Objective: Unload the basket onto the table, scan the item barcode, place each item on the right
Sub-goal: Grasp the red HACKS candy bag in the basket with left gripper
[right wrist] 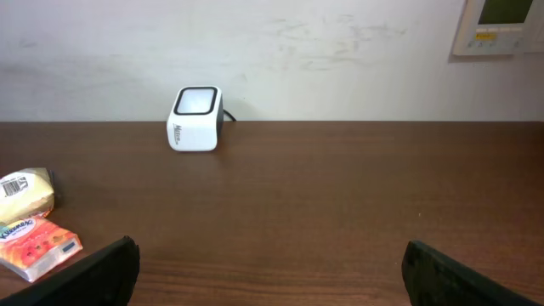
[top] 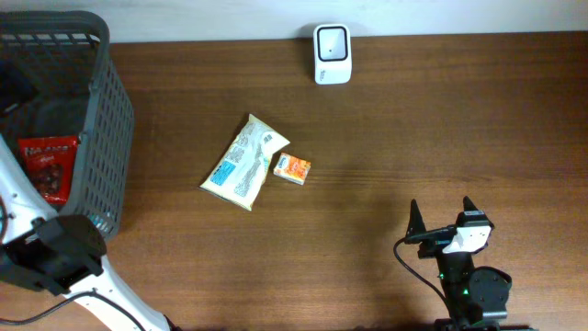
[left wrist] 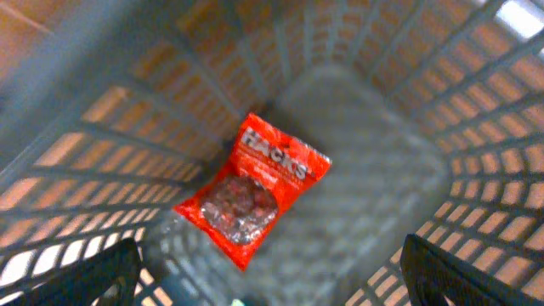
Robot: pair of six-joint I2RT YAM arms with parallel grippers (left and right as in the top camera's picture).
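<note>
A red HACKS candy bag (left wrist: 253,187) lies flat on the floor of the grey basket (left wrist: 382,127); it also shows from overhead as the red bag (top: 48,165). My left gripper (left wrist: 272,285) hangs open above the bag, apart from it, its dark fingertips (left wrist: 93,276) at the bottom corners of the view. The white barcode scanner (top: 331,53) stands at the table's far edge, the same scanner (right wrist: 196,119) seen ahead of my right gripper (right wrist: 272,272). That gripper (top: 443,219) stands open and empty near the front right.
A white and blue snack packet (top: 243,162) and a small orange tissue pack (top: 292,168) lie mid-table. The basket wall (top: 110,119) rises at the far left, and the left arm (top: 55,253) reaches in over its front corner.
</note>
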